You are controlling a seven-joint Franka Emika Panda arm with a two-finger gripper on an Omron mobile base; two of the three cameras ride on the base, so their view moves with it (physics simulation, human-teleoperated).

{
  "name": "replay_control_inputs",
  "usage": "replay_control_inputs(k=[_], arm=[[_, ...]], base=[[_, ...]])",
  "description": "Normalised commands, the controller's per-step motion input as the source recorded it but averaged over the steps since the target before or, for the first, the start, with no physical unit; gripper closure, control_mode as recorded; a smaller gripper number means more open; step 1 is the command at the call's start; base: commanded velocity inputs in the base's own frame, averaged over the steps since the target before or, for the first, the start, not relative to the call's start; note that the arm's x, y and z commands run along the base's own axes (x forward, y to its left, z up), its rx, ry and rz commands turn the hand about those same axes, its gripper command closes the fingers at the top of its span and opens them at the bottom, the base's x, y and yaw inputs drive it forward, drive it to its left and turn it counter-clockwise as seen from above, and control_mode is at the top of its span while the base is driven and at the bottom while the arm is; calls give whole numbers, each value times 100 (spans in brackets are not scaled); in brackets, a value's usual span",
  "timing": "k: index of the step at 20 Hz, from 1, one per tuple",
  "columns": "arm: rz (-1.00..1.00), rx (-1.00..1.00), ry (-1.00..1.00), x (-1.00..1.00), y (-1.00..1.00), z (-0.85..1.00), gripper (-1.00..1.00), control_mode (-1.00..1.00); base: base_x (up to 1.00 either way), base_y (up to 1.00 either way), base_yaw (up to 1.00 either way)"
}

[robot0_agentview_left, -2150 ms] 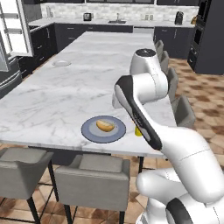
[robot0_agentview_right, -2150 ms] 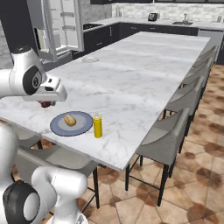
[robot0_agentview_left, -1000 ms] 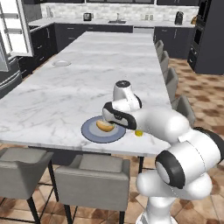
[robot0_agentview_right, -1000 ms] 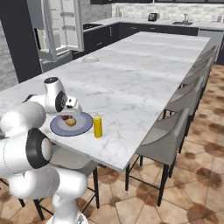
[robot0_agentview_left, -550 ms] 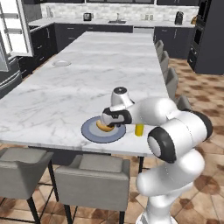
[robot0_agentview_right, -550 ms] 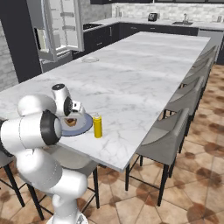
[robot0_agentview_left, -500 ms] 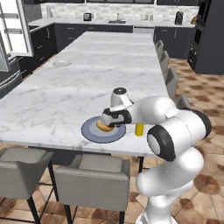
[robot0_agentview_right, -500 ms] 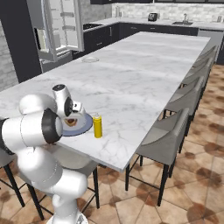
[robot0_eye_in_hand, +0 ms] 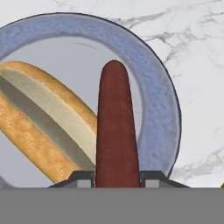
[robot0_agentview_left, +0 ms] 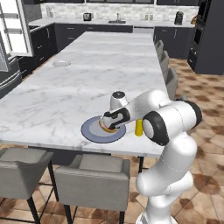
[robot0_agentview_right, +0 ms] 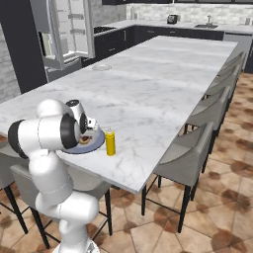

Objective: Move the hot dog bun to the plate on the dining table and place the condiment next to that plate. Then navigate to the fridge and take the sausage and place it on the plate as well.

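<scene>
Setting: a simulated kitchen with a long white marble dining table (robot0_agentview_left: 65, 94), grey padded stools (robot0_agentview_left: 94, 173) along its near edge and dark cabinets (robot0_agentview_left: 105, 33) at the far wall.
Arm: the white robot arm bends down low over the near part of the table, its hand right above the plate.
Gripper (robot0_eye_in_hand: 116, 177): the two dark fingertips are clamped on the sausage, one on each side of its near end.
Sausage (robot0_eye_in_hand: 114, 127): a dark red-brown cylinder with a rounded tip, held in the fingers and pointing out over the plate; in the hand view it lies just beside the bun and overlaps its edge. Whether it touches the plate cannot be told.
Hot dog bun (robot0_eye_in_hand: 41, 122): golden-tan with a paler split along its top, lying on the plate.
Plate (robot0_eye_in_hand: 159, 118): round and blue-grey, flat on the table near the front edge; in the left base view (robot0_agentview_left: 89, 131) it sits under the robot's hand.
Condiment (robot0_agentview_right: 110, 142): a small yellow squeeze bottle with a pointed nozzle, standing upright on the table just beside the plate, apart from it.
Small dish (robot0_agentview_left: 61, 63): a whitish round dish, far up the table, well apart from the plate.
Fridge (robot0_agentview_right: 69, 29): its door stands open, showing white shelves, beyond the table's far left side in the right base view.
</scene>
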Motion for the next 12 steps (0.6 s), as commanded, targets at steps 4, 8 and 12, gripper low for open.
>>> replay_control_inputs(k=[4,8,12], arm=[[0,0,0,4,17,-31,-100,-100],[0,0,0,0,44,-13,-100,-100],[0,0,0,0,34,-5,-100,-100]], base=[[0,0,0],[0,0,0],[0,0,0]])
